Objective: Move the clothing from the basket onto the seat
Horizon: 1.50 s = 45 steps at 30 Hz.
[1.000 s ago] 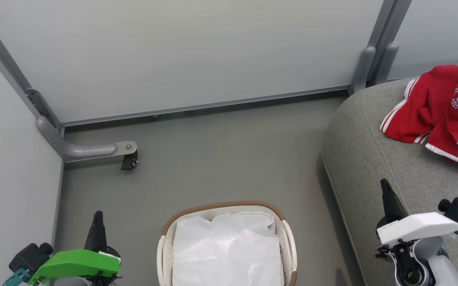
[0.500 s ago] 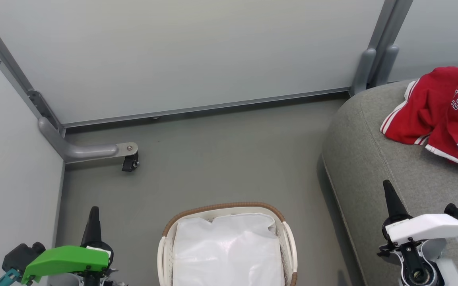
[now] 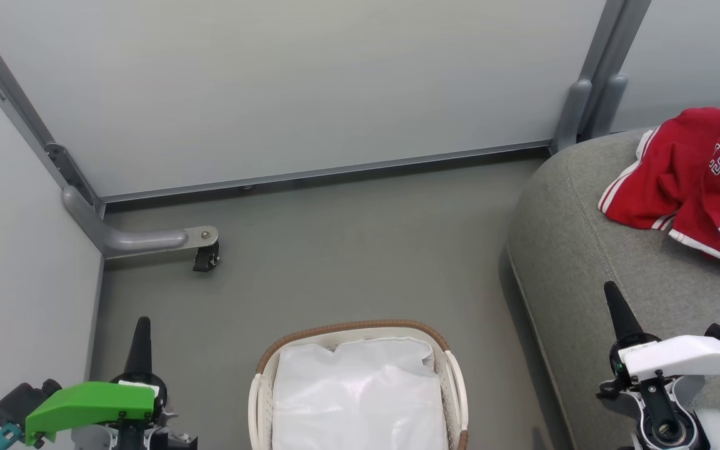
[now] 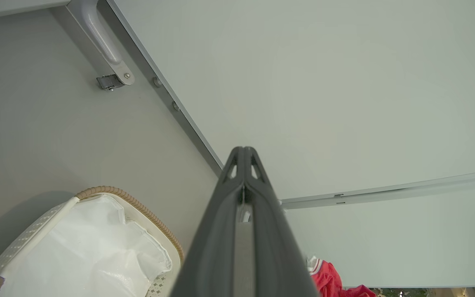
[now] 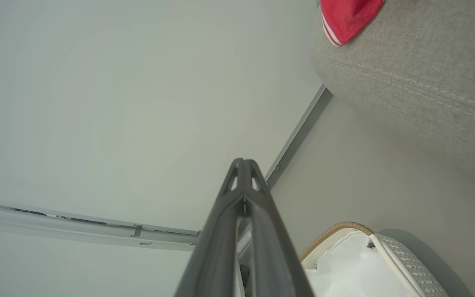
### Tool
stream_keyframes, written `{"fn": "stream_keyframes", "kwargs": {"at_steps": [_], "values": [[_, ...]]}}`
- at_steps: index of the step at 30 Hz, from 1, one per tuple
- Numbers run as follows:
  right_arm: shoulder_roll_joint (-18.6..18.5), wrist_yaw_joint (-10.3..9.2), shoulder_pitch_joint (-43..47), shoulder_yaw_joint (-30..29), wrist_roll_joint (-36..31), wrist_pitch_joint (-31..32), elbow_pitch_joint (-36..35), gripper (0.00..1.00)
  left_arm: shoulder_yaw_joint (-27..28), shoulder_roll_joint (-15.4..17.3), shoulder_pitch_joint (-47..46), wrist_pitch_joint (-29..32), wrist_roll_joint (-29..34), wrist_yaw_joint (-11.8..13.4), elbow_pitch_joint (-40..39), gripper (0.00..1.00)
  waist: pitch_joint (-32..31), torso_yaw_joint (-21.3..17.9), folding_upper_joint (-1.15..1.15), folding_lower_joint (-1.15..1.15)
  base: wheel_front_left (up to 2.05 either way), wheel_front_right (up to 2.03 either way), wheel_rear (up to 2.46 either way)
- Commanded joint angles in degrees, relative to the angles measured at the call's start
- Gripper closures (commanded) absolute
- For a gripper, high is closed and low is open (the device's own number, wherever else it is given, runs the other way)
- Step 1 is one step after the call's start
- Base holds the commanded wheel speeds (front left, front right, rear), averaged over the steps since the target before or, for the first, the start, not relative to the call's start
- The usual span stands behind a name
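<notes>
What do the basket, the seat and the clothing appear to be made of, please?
The basket: probably matte white plastic, given its perforated wall, with a brown woven-looking rim. The seat: grey woven upholstery fabric, visibly textured, with stitched seams. The clothing: soft red fabric lying in folds; weave unclear.

Open floor [image 3: 347,250] is lying between the basket [image 3: 354,324] and the back wall panel [image 3: 285,94]. The seat [image 3: 572,250] is closing off the floor's right edge, with the clothing [image 3: 679,181] covering the seat's far end. A castor bracket [image 3: 166,240] is jutting in from the floor's far left corner.
</notes>
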Motion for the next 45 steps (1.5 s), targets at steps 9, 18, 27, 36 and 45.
{"fn": "stream_keyframes", "kwargs": {"at_steps": [9,18,27,36,45], "values": [[-0.40,-0.04,0.67,-0.59,5.95,1.54,-1.24,1.00,0.98,0.29,-1.60,1.44,-5.15,-0.54,-1.18,1.00,-0.24,0.09,0.00,0.00,0.00,0.00,0.00],[-0.44,-0.04,0.94,-0.93,10.46,2.73,-1.74,1.00,1.63,0.31,-1.87,2.62,-9.04,-0.63,-1.60,1.00,-0.46,0.18,0.00,0.00,0.00,0.00,0.00],[-0.48,-0.04,1.17,-1.22,14.75,3.81,-2.22,1.00,2.18,0.33,-2.13,3.70,-12.68,-0.77,-2.02,1.00,-0.69,0.27,0.00,0.00,0.00,0.00,0.00],[-0.52,-0.04,1.45,-1.54,19.52,5.00,-2.73,1.00,2.91,0.36,-2.27,4.84,-16.67,-0.99,-2.55,1.00,-0.96,0.37,0.00,0.00,0.00,0.00,0.00],[-0.56,-0.05,1.66,-1.81,23.18,5.92,-3.08,1.00,3.41,0.38,-2.45,5.77,-19.87,-1.05,-2.85,1.00,-1.19,0.46,0.00,0.00,0.00,0.00,0.00]]}}
